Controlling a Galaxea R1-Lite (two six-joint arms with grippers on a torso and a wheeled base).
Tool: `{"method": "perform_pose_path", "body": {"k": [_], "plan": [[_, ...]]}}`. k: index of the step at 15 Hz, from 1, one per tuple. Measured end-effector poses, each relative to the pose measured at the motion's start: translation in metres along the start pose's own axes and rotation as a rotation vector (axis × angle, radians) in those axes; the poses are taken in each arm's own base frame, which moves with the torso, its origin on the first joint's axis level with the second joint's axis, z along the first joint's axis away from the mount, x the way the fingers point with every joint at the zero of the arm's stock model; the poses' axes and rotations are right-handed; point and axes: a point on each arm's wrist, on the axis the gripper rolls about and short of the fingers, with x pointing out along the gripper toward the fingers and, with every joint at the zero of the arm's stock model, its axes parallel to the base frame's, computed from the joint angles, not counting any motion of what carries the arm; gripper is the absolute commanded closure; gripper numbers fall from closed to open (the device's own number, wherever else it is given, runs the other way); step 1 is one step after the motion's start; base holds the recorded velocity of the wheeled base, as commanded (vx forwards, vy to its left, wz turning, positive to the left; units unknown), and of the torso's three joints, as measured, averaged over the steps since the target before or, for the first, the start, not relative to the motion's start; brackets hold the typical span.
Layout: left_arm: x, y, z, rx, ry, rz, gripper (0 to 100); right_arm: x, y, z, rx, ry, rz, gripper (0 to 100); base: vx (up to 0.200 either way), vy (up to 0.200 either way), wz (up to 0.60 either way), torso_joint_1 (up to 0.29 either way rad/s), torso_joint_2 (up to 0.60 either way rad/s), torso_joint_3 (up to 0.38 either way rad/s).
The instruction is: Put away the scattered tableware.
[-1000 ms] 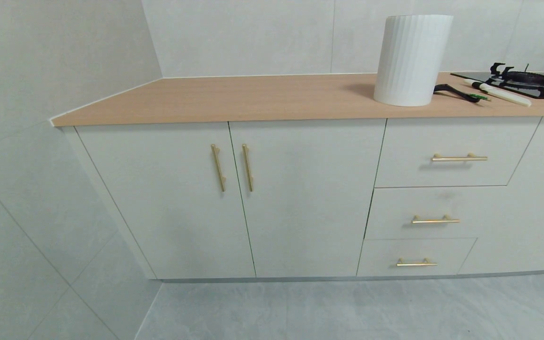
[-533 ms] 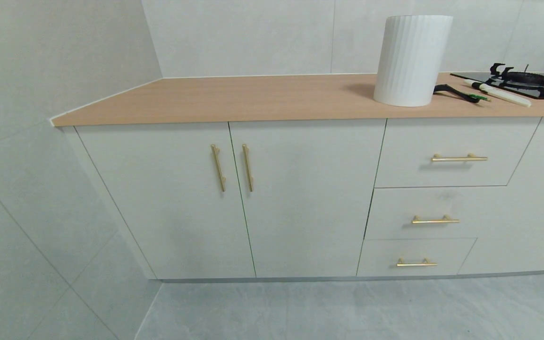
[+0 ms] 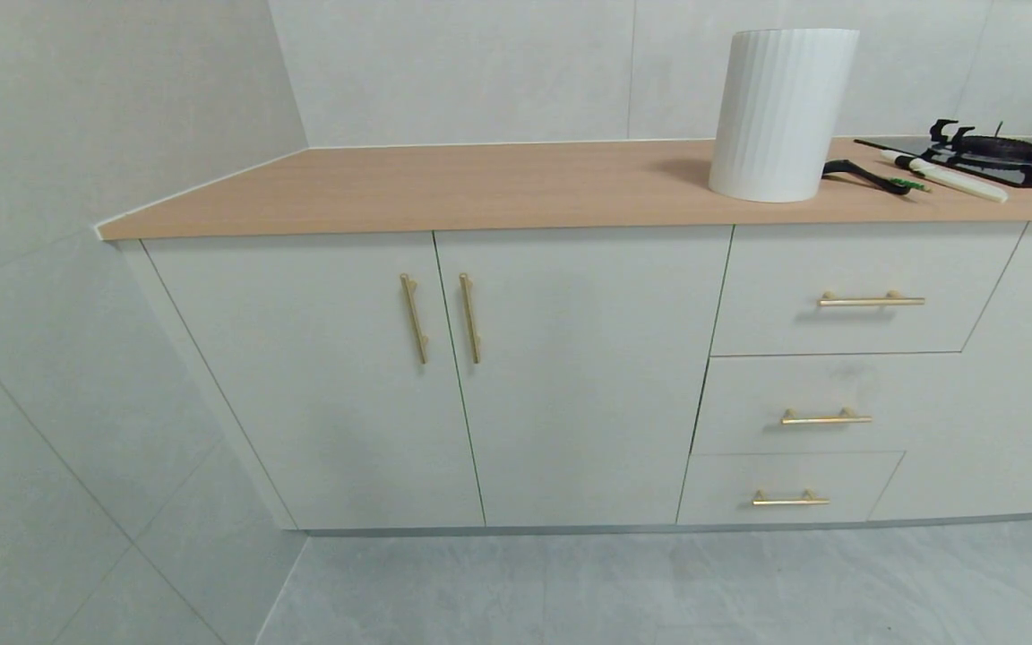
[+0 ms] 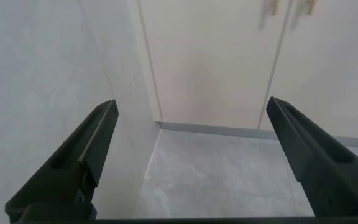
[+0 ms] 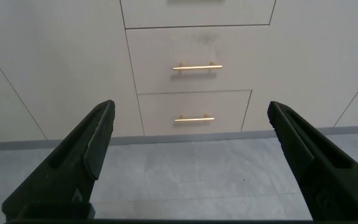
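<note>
Left gripper (image 4: 191, 111) and right gripper (image 5: 191, 109) hang low, fingers (image 4: 91, 149) spread and empty; best approach the utensils (image 3: 874, 177) beside the white holder (image 3: 783, 112) on the worktop (image 3: 480, 188) from straight above.

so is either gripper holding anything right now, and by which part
Nothing is held. The left gripper and the right gripper are both open and empty. The utensils lie on the counter.

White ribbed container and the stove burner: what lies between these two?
In the head view, a black utensil and a long white utensil lie on the countertop between container and burner.
</note>
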Motion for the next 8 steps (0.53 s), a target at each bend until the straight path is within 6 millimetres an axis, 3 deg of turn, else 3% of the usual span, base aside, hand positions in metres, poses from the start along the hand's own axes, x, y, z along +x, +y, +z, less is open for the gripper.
{"method": "perform_pose_path", "body": {"k": [3, 8], "plan": [[0.0004, -0.0019, -0.0003, 0.004, 0.001, -0.091, 0, 0.0, 0.0, 0.0, -0.002, 0.0, 0.0, 0, 0.0, 0.0, 0.0, 0.0, 0.0, 0.0], [0.0001, -0.002, -0.0002, 0.007, -0.003, -0.096, 0, 0.0, 0.0, -0.0001, 0.005, 0.001, 0.0, 0, 0.0, 0.0, 0.0, 0.0, 0.0, 0.0]]}}
